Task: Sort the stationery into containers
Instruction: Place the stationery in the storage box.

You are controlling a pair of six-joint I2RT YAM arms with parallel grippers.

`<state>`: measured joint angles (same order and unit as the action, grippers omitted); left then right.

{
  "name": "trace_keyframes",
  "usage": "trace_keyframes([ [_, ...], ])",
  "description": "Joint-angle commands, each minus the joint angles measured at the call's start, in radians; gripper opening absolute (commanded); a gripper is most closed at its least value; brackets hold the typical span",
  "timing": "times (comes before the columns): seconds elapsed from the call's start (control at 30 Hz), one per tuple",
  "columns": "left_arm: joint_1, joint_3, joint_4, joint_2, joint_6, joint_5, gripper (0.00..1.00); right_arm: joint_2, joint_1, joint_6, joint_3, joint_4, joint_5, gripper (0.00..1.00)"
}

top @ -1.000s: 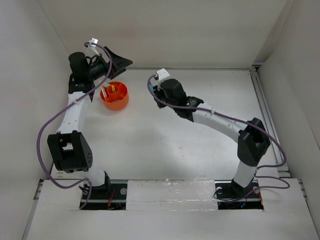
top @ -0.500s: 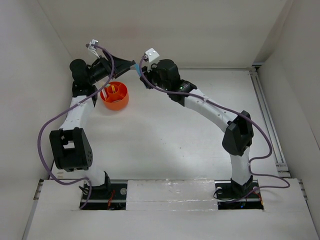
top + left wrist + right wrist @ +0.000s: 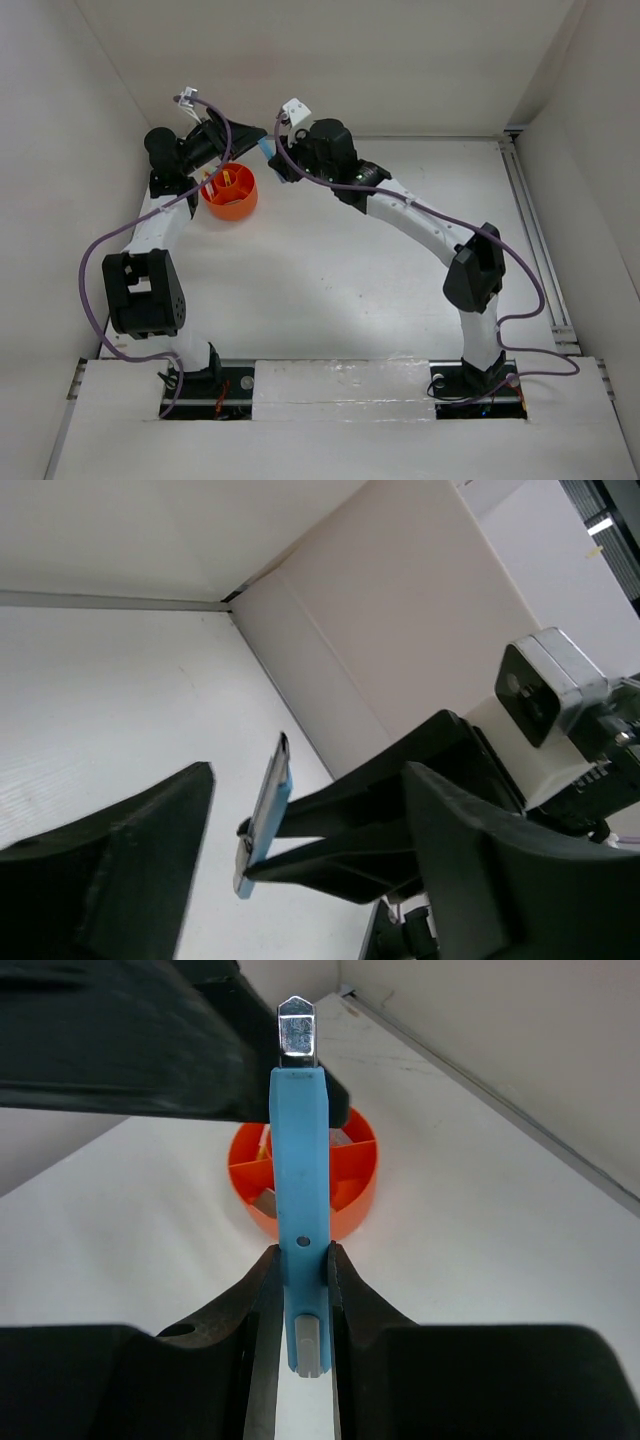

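Stretched toward the far left corner with both arms, wrists close together above the table. Spread open at the left gripper (image 3: 246, 132), facing the right one's tips. Clamped at the right gripper (image 3: 300, 1278) on a blue cutter (image 3: 299, 1160), held lengthwise between the fingers.

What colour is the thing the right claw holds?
Light blue tool, silver tip; right wrist view.

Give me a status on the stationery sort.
Done: a few small pieces already lie in the orange tub. In hand: the right gripper is shut on a blue cutter, held up between the open fingers of the left gripper. Left: the cutter is not yet in a compartment.
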<state>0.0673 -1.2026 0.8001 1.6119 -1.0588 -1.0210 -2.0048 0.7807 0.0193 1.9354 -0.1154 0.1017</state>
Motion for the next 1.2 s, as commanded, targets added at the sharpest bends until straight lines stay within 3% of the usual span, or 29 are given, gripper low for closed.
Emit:
trace_keyframes([
  [0.0,0.005,0.011,0.086,-0.006,0.014,-0.005,0.67,0.031,0.023,0.019,0.053,0.031,0.049,0.0],
  [0.03,0.005,0.011,0.077,0.003,0.025,-0.005,0.58,0.031,0.035,0.019,0.053,0.031,0.038,0.0],
  [0.07,0.005,0.011,0.077,0.003,0.025,-0.005,0.41,0.031,0.035,0.019,0.063,0.031,0.038,0.0],
  [0.17,0.005,0.001,0.067,0.013,0.025,-0.005,0.39,0.02,0.046,0.019,0.089,0.04,0.049,0.0],
  [0.23,0.005,0.001,0.076,0.023,0.025,-0.005,0.26,0.009,0.046,0.028,0.118,0.04,0.049,0.0],
  [0.3,0.005,0.001,0.065,0.023,0.025,-0.005,0.0,0.009,0.055,0.028,0.119,0.04,0.037,0.0],
  [0.43,0.005,-0.032,0.039,0.034,0.043,-0.024,0.0,-0.02,0.043,0.028,0.152,0.04,0.036,0.0],
  [0.47,0.005,-0.032,0.024,0.034,0.058,-0.01,0.0,-0.02,0.043,0.028,0.152,0.04,0.036,0.12],
  [0.5,0.005,-0.043,-0.033,0.034,0.124,0.001,0.0,-0.02,0.034,0.037,0.152,0.04,0.036,0.32],
  [0.57,0.005,-0.057,-0.126,0.008,0.234,0.088,0.0,0.01,0.022,0.037,0.073,0.049,0.036,0.62],
  [0.6,0.005,-0.074,-0.178,-0.001,0.296,0.128,0.0,0.027,0.006,0.037,0.033,0.06,0.023,0.89],
  [0.63,0.005,-0.087,-0.27,-0.001,0.404,0.166,0.0,0.046,-0.015,0.037,-0.011,0.072,0.013,0.93],
  [0.77,0.005,-0.223,-0.459,0.023,0.594,0.295,0.0,0.139,-0.081,0.037,-0.232,0.099,-0.028,0.94],
  [0.9,0.005,-0.284,-0.538,0.055,0.77,0.473,0.0,0.262,-0.127,0.037,-0.509,0.193,0.021,0.94],
  [1.17,0.005,-0.365,-0.576,0.178,0.925,0.622,0.0,0.334,-0.106,0.027,-0.734,0.234,0.073,0.94],
])
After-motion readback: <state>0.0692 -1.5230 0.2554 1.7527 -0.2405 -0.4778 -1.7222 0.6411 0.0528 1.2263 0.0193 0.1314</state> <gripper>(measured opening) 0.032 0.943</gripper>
